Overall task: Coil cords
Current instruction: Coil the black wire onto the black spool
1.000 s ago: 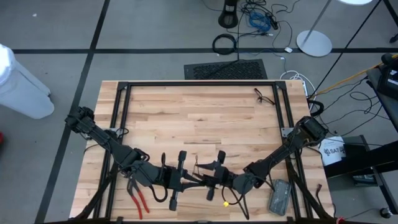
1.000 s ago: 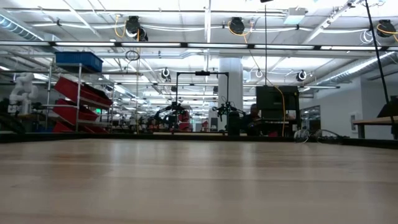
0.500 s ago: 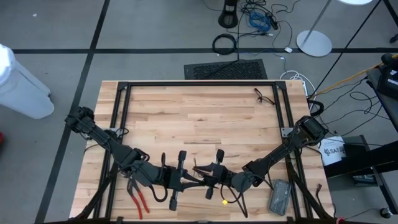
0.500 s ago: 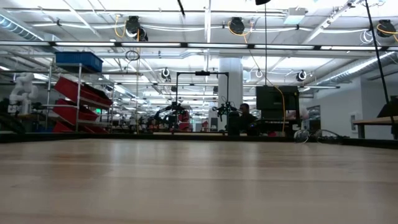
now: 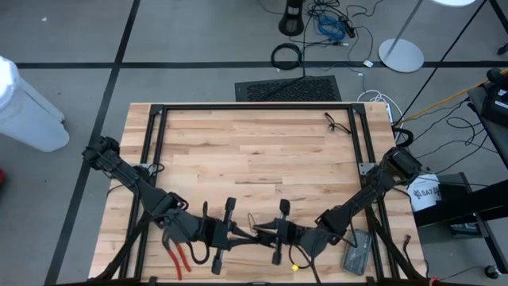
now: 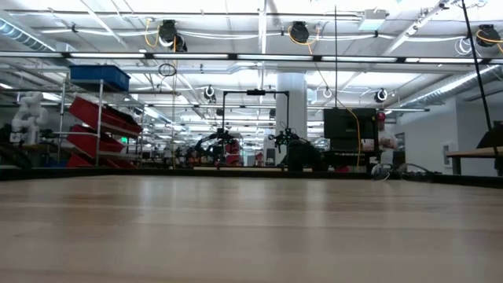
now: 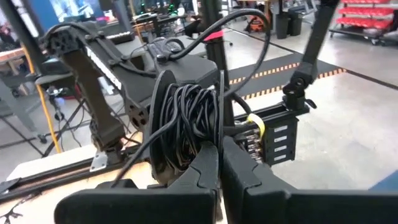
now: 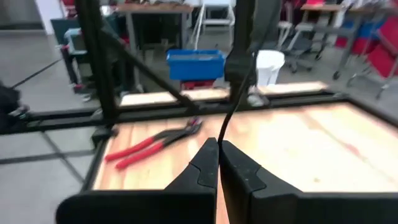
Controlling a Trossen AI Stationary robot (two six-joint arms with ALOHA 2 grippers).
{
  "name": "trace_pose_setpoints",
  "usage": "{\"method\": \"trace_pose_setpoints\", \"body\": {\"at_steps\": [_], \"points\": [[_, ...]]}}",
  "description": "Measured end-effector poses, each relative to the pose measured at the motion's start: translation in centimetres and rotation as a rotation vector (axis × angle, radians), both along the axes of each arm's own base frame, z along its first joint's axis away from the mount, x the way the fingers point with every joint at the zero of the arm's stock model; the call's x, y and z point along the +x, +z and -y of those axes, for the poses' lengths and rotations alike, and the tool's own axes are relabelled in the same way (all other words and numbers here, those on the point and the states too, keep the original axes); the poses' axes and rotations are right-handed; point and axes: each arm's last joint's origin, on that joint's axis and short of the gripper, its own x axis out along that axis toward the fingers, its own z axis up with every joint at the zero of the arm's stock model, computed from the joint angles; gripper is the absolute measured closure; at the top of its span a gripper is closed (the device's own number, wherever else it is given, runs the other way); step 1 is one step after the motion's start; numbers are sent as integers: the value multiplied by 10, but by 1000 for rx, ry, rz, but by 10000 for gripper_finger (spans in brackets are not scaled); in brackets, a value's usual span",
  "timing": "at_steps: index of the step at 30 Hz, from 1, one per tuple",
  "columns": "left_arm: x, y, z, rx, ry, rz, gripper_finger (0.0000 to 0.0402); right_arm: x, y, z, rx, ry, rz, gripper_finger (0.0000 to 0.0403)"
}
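The cords show as one thin black cord, mostly wound into a coil (image 7: 186, 124) of several turns beside a dark round disc. The coil stands at the tips of my left gripper (image 7: 219, 163), which is shut. One strand (image 8: 231, 112) runs from the coil to my right gripper (image 8: 219, 152), also shut. In the high view the two grippers face each other above the table's near edge, left (image 5: 240, 233) and right (image 5: 266, 235). The low view shows neither gripper. My left gripper has the lower part of the coil (image 7: 198, 152) at its shut fingertips; the fingers themselves hide the exact place. They come in level from the table's left. The coil stands upright, clear of the table. My right gripper pinches a single strand (image 8: 221, 138) between its two fingertips. Its fingers come in level from the table's right. The strand rises from them, nearly straight, toward the left gripper.
Red-handled pliers (image 5: 176, 253) lie at the near left, under the left arm. A grey block (image 5: 356, 251) lies at the near right. Another small black cord (image 5: 337, 123) lies at the far right. A black frame (image 5: 254, 107) borders the table. Bare wood spreads across the middle and far side.
My right gripper has shifted a little toward the table's near edge and has turned slightly.
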Motion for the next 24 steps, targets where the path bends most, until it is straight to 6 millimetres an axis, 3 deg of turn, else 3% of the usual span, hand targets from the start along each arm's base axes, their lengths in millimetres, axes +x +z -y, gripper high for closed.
{"method": "trace_pose_setpoints", "body": {"at_steps": [8, 18, 24], "points": [[-4, 5, -1, 1, 5, 15, 399, -20, 11, -9, 12, 56, -46, 403], [-5, 0, -2, 39, 23, -31, 399, -44, 35, 1, 170, 216, -178, 403], [-6, 0, -3, 47, 52, -37, 399, -57, 43, -2, 204, 303, -244, 403]]}}
